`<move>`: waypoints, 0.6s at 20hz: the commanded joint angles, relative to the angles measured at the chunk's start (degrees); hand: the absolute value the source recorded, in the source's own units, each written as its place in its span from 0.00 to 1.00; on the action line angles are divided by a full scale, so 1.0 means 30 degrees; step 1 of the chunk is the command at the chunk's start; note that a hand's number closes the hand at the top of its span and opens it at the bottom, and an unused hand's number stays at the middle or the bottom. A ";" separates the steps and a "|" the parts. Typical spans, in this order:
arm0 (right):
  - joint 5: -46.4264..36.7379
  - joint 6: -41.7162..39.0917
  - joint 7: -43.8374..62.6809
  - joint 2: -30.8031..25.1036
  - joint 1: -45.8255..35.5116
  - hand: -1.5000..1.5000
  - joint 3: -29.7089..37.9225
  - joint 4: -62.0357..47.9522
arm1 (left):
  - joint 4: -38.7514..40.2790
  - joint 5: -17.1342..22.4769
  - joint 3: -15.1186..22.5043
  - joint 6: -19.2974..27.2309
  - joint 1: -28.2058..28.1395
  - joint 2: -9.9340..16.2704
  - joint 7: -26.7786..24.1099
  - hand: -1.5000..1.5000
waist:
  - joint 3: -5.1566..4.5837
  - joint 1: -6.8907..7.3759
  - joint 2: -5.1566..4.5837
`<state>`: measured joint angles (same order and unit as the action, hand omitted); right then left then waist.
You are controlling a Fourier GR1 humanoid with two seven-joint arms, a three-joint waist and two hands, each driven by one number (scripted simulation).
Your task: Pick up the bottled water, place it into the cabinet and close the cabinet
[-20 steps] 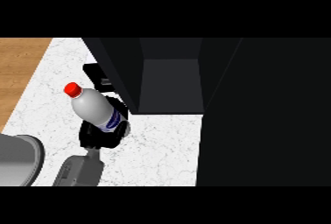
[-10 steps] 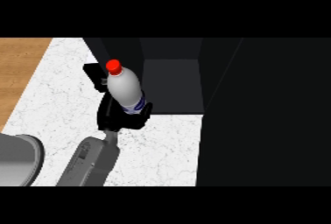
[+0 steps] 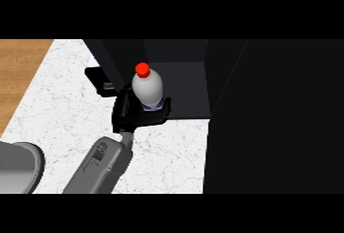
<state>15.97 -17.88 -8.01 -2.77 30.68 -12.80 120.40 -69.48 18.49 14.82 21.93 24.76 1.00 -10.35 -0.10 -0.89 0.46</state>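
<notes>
White marble-patterned counter (image 3: 60, 109) fills the left of the head view, with a strip of brown wood floor (image 3: 17, 73) beyond its left edge. A black hand (image 3: 138, 113) on a grey forearm (image 3: 101, 166) is curled round the lower part of the bottled water (image 3: 149, 88), which stands nearly upright with its red cap (image 3: 142, 68) on top and a blue label just above the fingers. The bottle is held at the front of the dark open cabinet (image 3: 181, 86), over the edge of its shelf. A tall black cabinet door (image 3: 275, 118) covers the right side. A grey rounded shape (image 3: 17, 168) shows at the lower left corner. Which arm this is cannot be told for sure.
</notes>
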 commanded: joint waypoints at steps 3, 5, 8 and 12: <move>0.0042 0.0172 0.0236 0.0059 -0.0048 0.00 -0.0135 0.0365 | 0.3371 -0.1061 -0.0764 0.1587 0.5933 -0.0211 0.1267 1.00 | 0.0033 -0.0760 -0.0336; -0.0440 0.0533 0.0595 0.0458 -0.0481 0.00 -0.0796 0.0038 | 0.3418 -0.1538 -0.0107 0.2820 0.6212 -0.0321 0.1704 1.00 | 0.0037 -0.0796 -0.0360; 0.0007 0.0132 0.0431 0.0175 -0.0849 0.00 -0.0316 -0.0431 | 0.4383 -0.1701 -0.0586 0.3075 0.6117 -0.0220 0.1049 1.00 | 0.0033 -0.1152 -0.0566; -0.0325 -0.0024 0.0091 0.0174 -0.0512 0.00 -0.0681 -0.0553 | 0.4538 -0.2192 -0.0230 0.3436 0.6131 0.0808 0.1912 1.00 | 0.0039 -0.1199 -0.0516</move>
<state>15.05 -17.49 -7.42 -2.10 29.33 -14.61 119.56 -66.26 12.15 17.50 37.65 27.32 0.75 -7.88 0.24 -2.20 0.76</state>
